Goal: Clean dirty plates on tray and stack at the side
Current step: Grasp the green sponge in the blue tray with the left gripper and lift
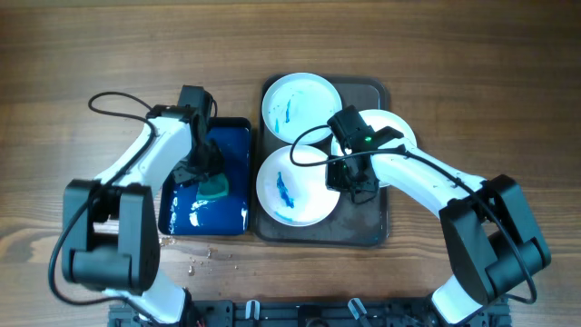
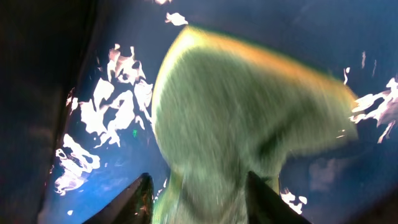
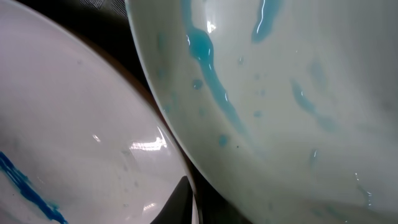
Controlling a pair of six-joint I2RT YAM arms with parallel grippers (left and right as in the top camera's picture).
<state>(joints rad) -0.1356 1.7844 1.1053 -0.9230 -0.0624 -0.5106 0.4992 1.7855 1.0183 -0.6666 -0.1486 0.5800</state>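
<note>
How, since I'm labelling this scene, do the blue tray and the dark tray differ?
The blue tray is glossy and wet; the dark tray is matt brown-grey. The blue tray is smaller than the dark tray. The blue tray holds a green sponge, the dark tray three smeared white plates. Both are rectangular with rounded corners, side by side on the wooden table.

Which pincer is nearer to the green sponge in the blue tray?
Left. The left pincer straddles the sponge in the blue tray; the right pincer is far off, over the dark tray.
</note>
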